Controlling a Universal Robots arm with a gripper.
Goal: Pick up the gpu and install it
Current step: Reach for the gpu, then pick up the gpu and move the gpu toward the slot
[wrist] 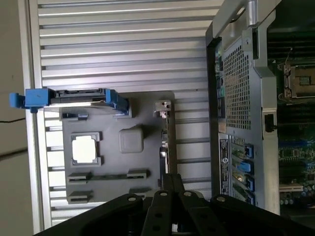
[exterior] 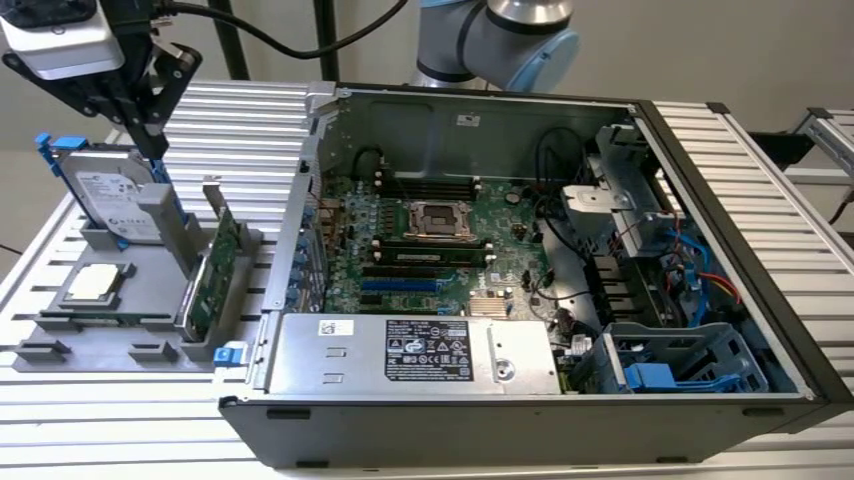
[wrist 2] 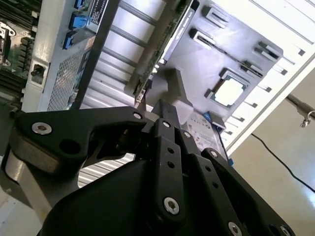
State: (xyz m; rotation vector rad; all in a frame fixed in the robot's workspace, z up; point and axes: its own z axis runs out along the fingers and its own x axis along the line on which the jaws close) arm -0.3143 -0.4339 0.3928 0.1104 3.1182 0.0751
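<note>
In the exterior view the gripper point(exterior: 156, 150) hangs in the upper left of the frame, over the ribbed bench point(exterior: 247, 130). Its black fingers point(exterior: 138, 118) are closed to a point with nothing between them. The tip sits just above the top edge of the hard drive point(exterior: 114, 195), which stands tilted in its blue frame.

The gpu point(exterior: 211, 270) stands on edge in the grey holder point(exterior: 120, 340) at the left of the frame. Its green board faces the case point(exterior: 467, 125) and its silver bracket rises at the far end. It lies between the hard drive and the outer wall of the case, and the gripper is near it but not touching it. A square CPU chip point(exterior: 94, 283) lies flat on the holder, to the exterior view's left of the gpu.

The case lies open in the centre of the frame, showing the motherboard point(exterior: 441, 250).

In the first wrist view the closed gripper point(wrist: 172, 179) lines up with the edge-on gpu point(wrist: 165, 142). In the second wrist view the gripper point(wrist 2: 165, 110) is close to the gpu point(wrist 2: 170, 42).
</note>
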